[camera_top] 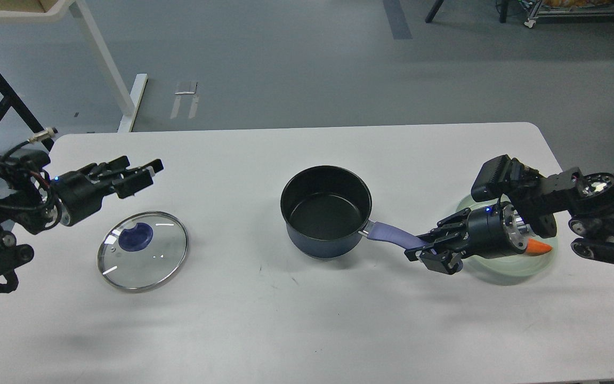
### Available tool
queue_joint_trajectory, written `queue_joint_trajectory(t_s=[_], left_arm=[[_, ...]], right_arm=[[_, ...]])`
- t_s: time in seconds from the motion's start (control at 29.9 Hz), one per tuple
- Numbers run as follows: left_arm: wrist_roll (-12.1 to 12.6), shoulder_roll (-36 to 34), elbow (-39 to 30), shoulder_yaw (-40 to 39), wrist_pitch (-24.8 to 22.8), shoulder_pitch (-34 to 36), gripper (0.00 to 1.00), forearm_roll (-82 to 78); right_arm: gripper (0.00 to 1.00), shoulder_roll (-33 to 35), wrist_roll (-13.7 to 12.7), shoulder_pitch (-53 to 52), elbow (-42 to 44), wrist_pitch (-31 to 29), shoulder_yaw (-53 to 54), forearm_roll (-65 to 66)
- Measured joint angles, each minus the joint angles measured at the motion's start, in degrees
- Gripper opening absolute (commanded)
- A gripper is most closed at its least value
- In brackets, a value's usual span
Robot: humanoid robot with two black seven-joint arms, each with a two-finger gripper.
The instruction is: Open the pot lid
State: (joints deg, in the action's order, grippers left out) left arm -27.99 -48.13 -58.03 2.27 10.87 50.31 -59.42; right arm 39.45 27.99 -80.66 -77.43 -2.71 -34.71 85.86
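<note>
pot: small dark navy saucepan [326,213], uncovered, mid white worktop [307,320]
lid: round clear glass lid [143,250] flat, well left, bare worktop around
right claw [428,250]: clenched on the purple-blue handle [392,235]
left claw [144,172]: released, above lid

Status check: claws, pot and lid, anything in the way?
Left claw open, empty, above the lid. Right claw shut on pot handle. Lid off, flat on table, left of pot. Nothing in the way.

One white desk [307,320] carries one pot [326,213] at centre frame, one lid [143,250] at lower left, one pale green plate [504,269] with one orange piece [539,246] at right, and two hands, left hand [139,173] and right hand [435,250].
</note>
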Motion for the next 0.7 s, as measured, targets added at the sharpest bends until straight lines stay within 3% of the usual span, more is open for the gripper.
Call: queue_joint_trajectory(t_s=[0.23, 0.6, 0.7], left_arm=[[0.00, 0.54, 0.26, -0.95, -12.82, 3.70, 0.99, 35.94], [0.09, 6.14, 1.48, -9.39, -17.70, 2.97, 0.99, 54.35], [1.98, 6.91, 3.16, -11.16, -21.49, 2.43, 0.99, 57.23]], right_arm=[[0.32, -0.06, 0.00, 0.19, 0.08, 0.00, 0.00, 0.00], [0.38, -0.16, 0.00, 0.29, 0.09, 0.00, 0.00, 0.00], [0.46, -0.16, 0.00, 0.28, 0.08, 0.00, 0.00, -0.19]])
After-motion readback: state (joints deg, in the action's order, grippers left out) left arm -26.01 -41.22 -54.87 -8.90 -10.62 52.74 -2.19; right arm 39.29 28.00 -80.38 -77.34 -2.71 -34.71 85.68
